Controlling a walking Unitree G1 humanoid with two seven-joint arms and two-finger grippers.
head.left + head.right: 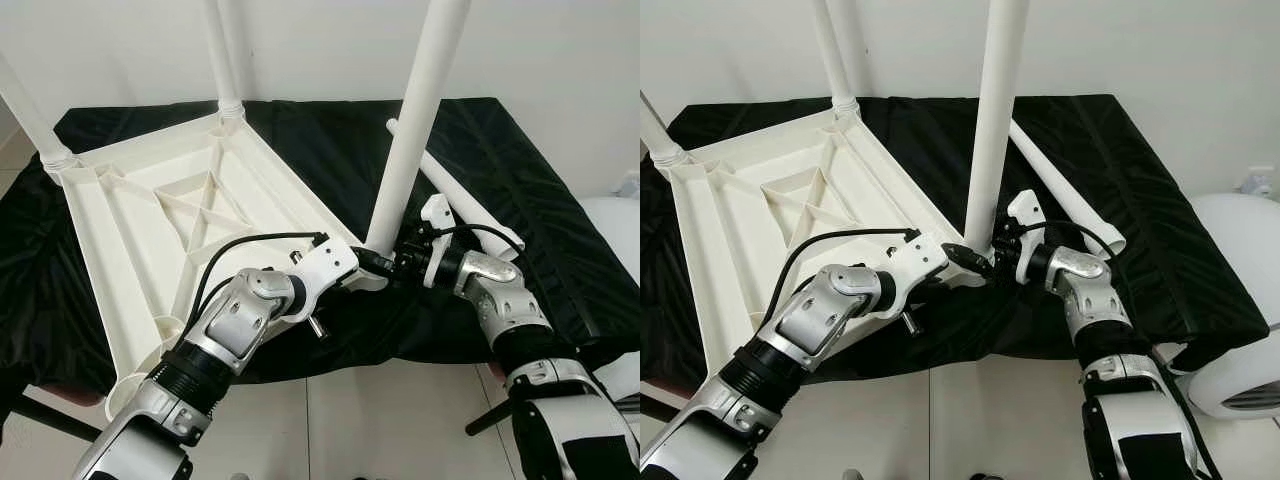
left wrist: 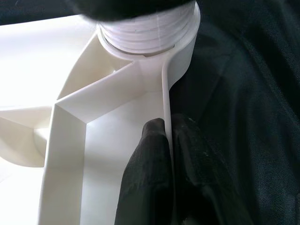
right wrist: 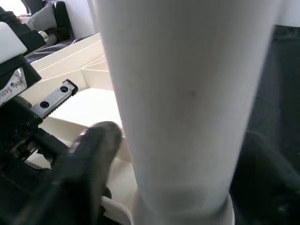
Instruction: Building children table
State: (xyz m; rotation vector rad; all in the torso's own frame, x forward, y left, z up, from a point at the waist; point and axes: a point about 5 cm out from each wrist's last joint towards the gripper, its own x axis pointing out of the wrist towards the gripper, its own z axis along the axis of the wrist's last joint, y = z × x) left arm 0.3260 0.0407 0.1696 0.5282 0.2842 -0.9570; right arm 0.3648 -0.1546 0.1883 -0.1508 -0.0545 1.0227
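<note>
Left end effector [image 1: 362, 268] at lower centre of the left eye view, fingers [image 2: 150, 178] pinched onto the thin side wall of the tabletop [image 1: 130, 215], one finger each side, just below the corner socket. Right end effector [image 1: 400, 262] right beside it at centre, its two fingers [image 3: 89, 159] straddling the base of the upright leg [image 1: 415, 120], open around it just above that socket.

Some small printing on the left end effector body in the right wrist view, too blurred to read.

Tabletop is white plastic, lying upside down, ribbed underside up, filling left half of frame on a black cloth [image 1: 520, 190] over the worktop. Its near-left corner sticks out past the worktop edge. Two more legs [image 1: 222, 50] stand in the far corners, upper left and top centre-left. One loose leg [image 1: 460, 195] lies flat on the cloth, right of centre, behind the right end effector. White wall beyond.
</note>
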